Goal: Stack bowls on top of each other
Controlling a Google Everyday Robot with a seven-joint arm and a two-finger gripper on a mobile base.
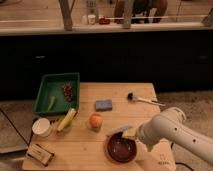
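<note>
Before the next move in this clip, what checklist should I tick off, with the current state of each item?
1. Dark brown bowl in view, upright on the table near its front edge: ok.
2. Orange bowl located: cannot tell; no separate orange bowl is visible.
3. Tool at the brown bowl's far rim: ok.
4. Tool's hold on the bowl: cannot tell.
5. Nearby clutter: the peach-like fruit sits just left of the bowl, apart from it: ok.
6. White cup well away at the table's left edge: ok.
</note>
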